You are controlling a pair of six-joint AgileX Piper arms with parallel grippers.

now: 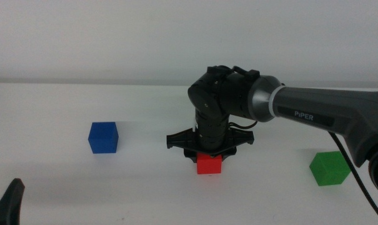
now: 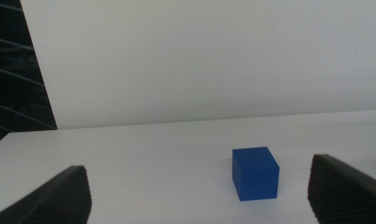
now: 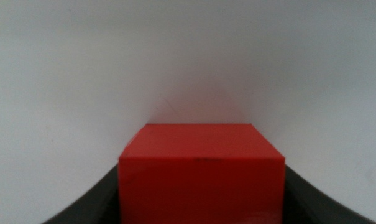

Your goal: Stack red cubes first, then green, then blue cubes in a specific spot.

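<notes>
The red cube sits at the middle of the white table, its base level with the tabletop. My right gripper comes down on it from above and is shut on it. In the right wrist view the red cube fills the gap between the dark jaws. To the left stands the blue cube, which is also ahead of my open left gripper as the blue cube. My left gripper waits at the bottom left corner. At the right stands the green cube.
The right arm's grey link stretches in from the right above the table, passing over the area behind the green cube. A dark cable hangs near the green cube. A white wall rises behind the table's far edge.
</notes>
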